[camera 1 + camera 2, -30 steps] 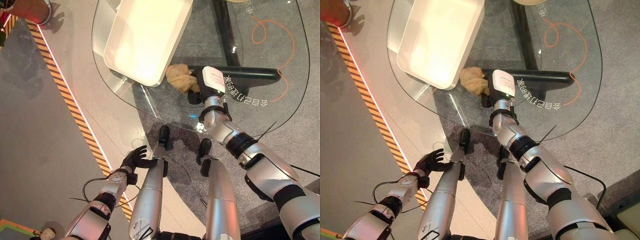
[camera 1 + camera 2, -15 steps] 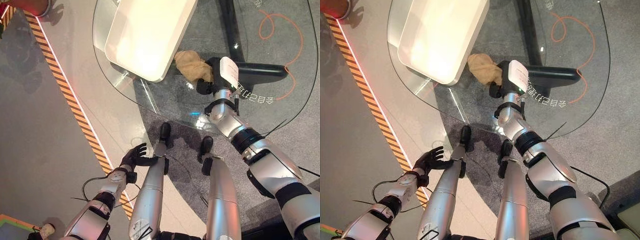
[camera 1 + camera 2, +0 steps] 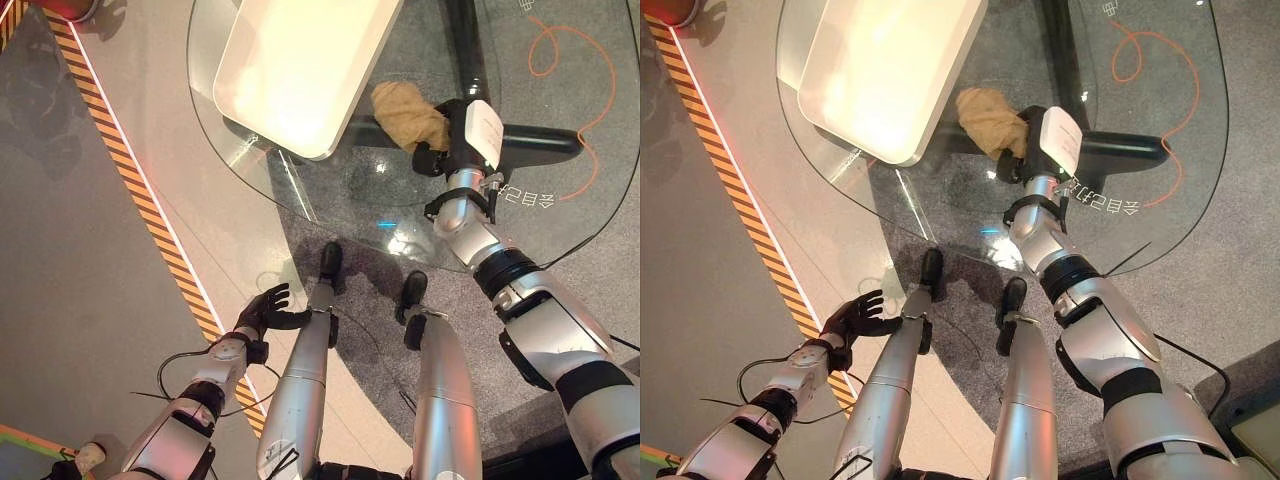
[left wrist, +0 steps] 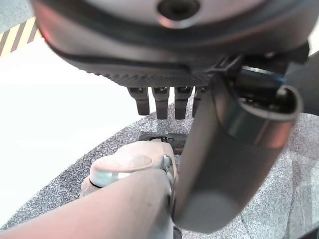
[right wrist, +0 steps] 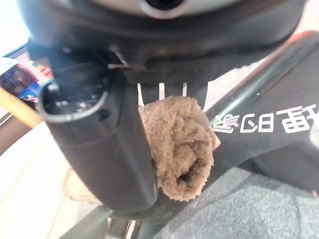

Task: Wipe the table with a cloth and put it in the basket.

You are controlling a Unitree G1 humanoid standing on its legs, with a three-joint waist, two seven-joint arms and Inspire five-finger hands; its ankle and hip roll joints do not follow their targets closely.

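I seem to stand in a demo hall or lab: grey polished floor point(image 3: 80, 250), orange-and-black striped hazard tape point(image 3: 150, 215) (workplace marking), round glass table point(image 3: 330, 180).

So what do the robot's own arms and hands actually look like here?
Both arms are silver-grey metal shells broken by black bands at the joints. Each ends in a dark hand: the left hand is all black with slim dark fingers, and the right hand carries a white rectangular cover on its back.
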